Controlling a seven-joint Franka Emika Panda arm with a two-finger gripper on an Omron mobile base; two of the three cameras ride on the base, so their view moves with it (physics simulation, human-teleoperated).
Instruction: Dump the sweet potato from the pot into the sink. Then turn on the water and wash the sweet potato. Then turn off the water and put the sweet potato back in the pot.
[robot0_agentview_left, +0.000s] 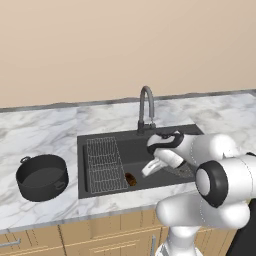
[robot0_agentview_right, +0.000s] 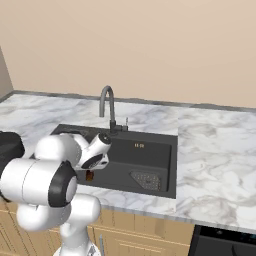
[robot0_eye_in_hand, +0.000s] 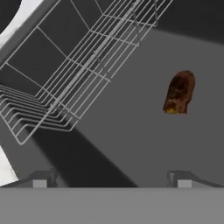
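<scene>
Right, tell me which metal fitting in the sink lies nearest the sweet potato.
The wire rack: the sweet potato lies just beside its corner, while the drain strainer sits across the sink.

A kitchen is showing here: a marble counter (robot0_agentview_left: 45, 130) is running along a beige wall (robot0_agentview_left: 125, 45), a dark sink (robot0_agentview_left: 125, 150) with a faucet (robot0_agentview_left: 146, 107) is sitting in it, and wooden cabinets (robot0_agentview_left: 75, 235) are standing below. 1 pot (robot0_agentview_left: 42, 176) is resting on the counter; a dark appliance (robot0_agentview_right: 225, 242), possibly a stove, is peeking in.

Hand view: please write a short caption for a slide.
Open gripper above the sink floor, sweet potato beside the wire rack.
</scene>
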